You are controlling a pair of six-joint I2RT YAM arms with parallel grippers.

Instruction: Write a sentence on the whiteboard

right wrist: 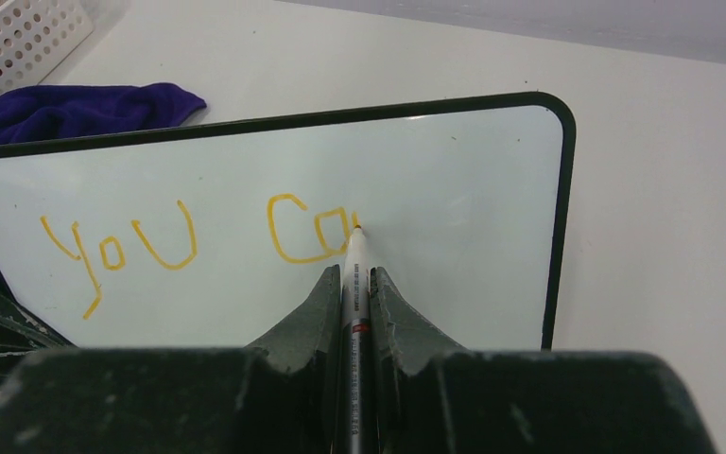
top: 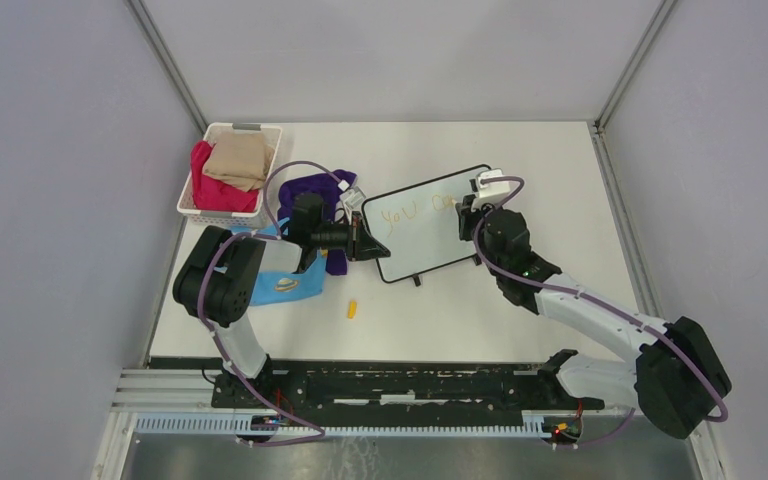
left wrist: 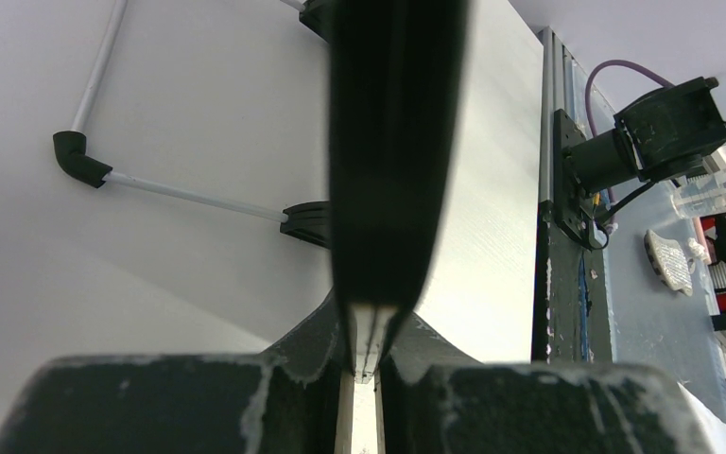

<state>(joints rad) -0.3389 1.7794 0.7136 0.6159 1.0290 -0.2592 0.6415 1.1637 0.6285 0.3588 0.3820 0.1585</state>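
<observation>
Steadies the whiteboard with the left gripper, clamped shut on the board's left edge and gripping nothing else. Finds the board around the middle of the table, a little toward the far edge, with a purple cloth just to its left. Cannot tell from these views how steeply it leans.

Pinches a marker in the right gripper, closed tight on the barrel, with the tip down on the white surface. Shows only "you Ca" of the sentence, in yellow-orange along the upper line, with the tip at the top of the unfinished "a". Leaves most of the words unwritten, so probably sits under halfway.

Could go wrong in several ways, judging from here:
- Pressing too hard, and so pivoting the board about its single clamped edge and skewing the stroke.
- Pressing too lightly, and so getting faint or broken strokes in an already pale ink.
- Letting the barrel slide back between the fingers and losing contact.
- Running short of room toward the right frame, given the letter size.
- Dragging the gripper across wet ink and smearing it.
</observation>
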